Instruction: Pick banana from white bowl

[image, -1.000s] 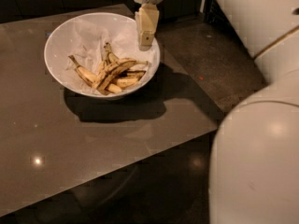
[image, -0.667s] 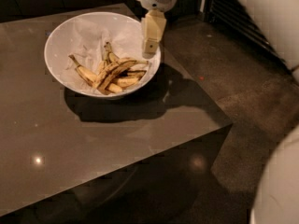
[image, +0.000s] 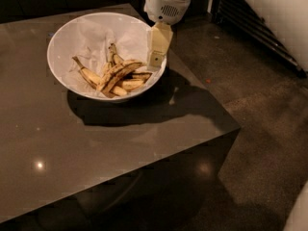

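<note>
1 white bowl (image: 60,40), 1 gripper (image: 156,57), 1 table (image: 72,153). The bowl sits on the table's far side, lined with crumpled white paper (image: 94,32). It holds a pile of roughly 5-6 spotted bananas. They overlap, so the exact count is unclear. The pile lies mostly in the near-right half of the bowl, and the far-left half shows mostly paper. The target banana (image: 120,73) is the long, heavily brown-streaked one lying diagonally on top of the pile, high end to the right, low end near-left. The gripper hangs over the bowl's right rim, pointing down, with its tip just right of the banana's high end. Can't tell if they touch. Can't tell how far the gripper is open, and it holds nothing I can see. Dark speckled floor (image: 260,105) is right of the table.
</note>
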`<state>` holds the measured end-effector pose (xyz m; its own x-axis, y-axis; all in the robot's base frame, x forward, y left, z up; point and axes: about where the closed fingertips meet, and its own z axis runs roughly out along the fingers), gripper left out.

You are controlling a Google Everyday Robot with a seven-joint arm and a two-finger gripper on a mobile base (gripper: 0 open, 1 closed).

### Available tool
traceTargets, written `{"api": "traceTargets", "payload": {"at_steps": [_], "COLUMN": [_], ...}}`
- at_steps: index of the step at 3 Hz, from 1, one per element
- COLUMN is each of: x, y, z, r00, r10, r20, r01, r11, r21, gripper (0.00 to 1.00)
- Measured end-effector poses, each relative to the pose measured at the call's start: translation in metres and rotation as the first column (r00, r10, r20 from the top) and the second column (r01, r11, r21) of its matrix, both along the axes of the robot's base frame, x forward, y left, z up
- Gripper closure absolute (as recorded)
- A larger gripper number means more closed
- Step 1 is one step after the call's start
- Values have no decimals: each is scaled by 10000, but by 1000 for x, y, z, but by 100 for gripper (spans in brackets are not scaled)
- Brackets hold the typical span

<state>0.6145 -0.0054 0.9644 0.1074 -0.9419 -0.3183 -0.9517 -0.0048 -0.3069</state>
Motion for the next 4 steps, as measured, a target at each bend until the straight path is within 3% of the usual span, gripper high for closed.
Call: {"api": "traceTargets", "payload": {"at_steps": [1, 2, 3, 4], "x": [2, 6, 8, 9], "y": [4, 16, 25, 31], "z": [4, 2, -7, -18], "r00": [9989, 9937, 9897, 9873], "r10": [325, 1025, 1392, 1583], "r20": [326, 452, 333, 123], "r01": [-331, -1035, -1399, -1585], "r11": [9993, 9944, 9899, 9871], "r21": [167, 196, 223, 225], "gripper": [0, 0, 12, 31]}}
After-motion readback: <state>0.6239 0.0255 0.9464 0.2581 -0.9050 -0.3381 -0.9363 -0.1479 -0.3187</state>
